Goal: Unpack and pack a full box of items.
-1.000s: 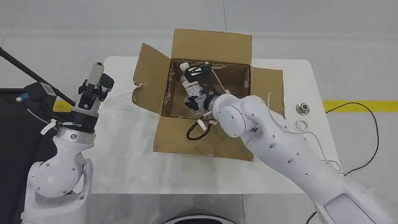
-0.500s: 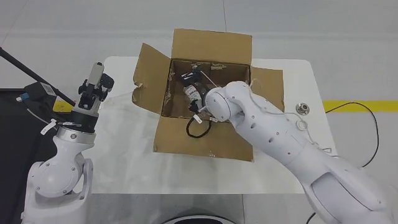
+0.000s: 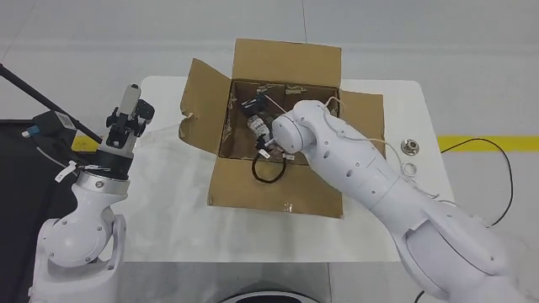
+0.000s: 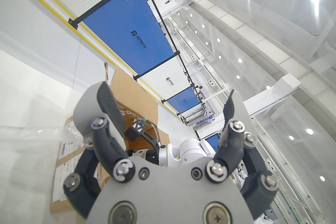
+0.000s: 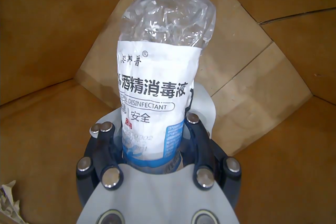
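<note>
Count: one open brown cardboard box (image 3: 286,61) on the white table (image 3: 168,219), four flaps spread. One clear plastic bottle (image 5: 160,72) with a white cap, its upper body crumpled. One black cable loop (image 3: 268,172) hanging from my right gripper. On the table to the right of the box, one small round metal part (image 3: 410,145) and one pale ring (image 3: 408,169). The bottle carries one white paper label with dark print and a blue band at its lower edge. My right arm reaches over into the box, and my right gripper (image 5: 155,114) is opening around the bottle's lower end, cap aimed at a box corner. My left arm stands at the table's left edge; my left gripper (image 4: 166,93) points upward, fingers spread wide, holding nothing.
</note>
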`<state>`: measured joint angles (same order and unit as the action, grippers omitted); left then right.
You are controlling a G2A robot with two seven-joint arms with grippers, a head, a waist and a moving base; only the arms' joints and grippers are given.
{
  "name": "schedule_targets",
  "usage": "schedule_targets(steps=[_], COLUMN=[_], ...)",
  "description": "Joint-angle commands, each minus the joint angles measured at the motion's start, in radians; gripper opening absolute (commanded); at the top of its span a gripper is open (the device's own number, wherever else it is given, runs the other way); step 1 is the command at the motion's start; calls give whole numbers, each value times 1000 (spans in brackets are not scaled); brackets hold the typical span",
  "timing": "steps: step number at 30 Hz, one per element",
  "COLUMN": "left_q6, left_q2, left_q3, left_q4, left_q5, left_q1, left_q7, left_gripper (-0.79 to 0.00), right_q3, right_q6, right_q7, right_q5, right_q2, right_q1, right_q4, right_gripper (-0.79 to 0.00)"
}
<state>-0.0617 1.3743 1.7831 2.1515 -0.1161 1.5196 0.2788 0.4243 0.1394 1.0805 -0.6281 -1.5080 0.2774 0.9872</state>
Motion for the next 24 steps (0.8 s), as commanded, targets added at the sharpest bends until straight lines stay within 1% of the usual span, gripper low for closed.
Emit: schedule_targets(steps=[1,4,5,6,7,9,10,12,13,16,19,21,24], left_q6=[0,0,0,0,0,0,0,0,0,0,0,0,0], left_q2=[0,0,0,0,0,0,0,0,0,0,0,0,0], left_q3=[0,0,0,0,0,0,0,0,0,0,0,0,0], left_q4=[0,0,0,0,0,0,0,0,0,0,0,0,0], left_q5=[0,0,0,0,0,0,0,0,0,0,0,0,0], left_q1=[0,0,0,0,0,0,0,0,0,0,0,0,0], left_q7=[0,0,0,0,0,0,0,0,0,0,0,0,0], left_gripper=[0,0,0,0,0,0,0,0,0,0,0,0,0], right_q3=[4,17,23,30,37,50,56,67,76,114,169,218,322], right_q6=[-9,-17,-19,-21,-24,-28,-30,-27,-32,-45,-72,-92,-126], right_q7=[-2,-4,-5,-3,-1,5,6,5,10,19,36,53,88], right_q5=[-3,-11,-15,-19,-24,-40,-57,-89,-94,-107,-119,-136,-182], right_q2=[-5,-7,-6,-4,-1,6,10,19,24,42,67,91,138], right_q1=[-3,-5,-5,-4,-2,3,5,16,22,40,60,82,144], right_q4=[-7,-6,-3,2,8,24,34,57,70,110,179,255,428], right_gripper=[-434,-413,-394,-311,-246,-228,-191,-43,-3,0,0,0,0])
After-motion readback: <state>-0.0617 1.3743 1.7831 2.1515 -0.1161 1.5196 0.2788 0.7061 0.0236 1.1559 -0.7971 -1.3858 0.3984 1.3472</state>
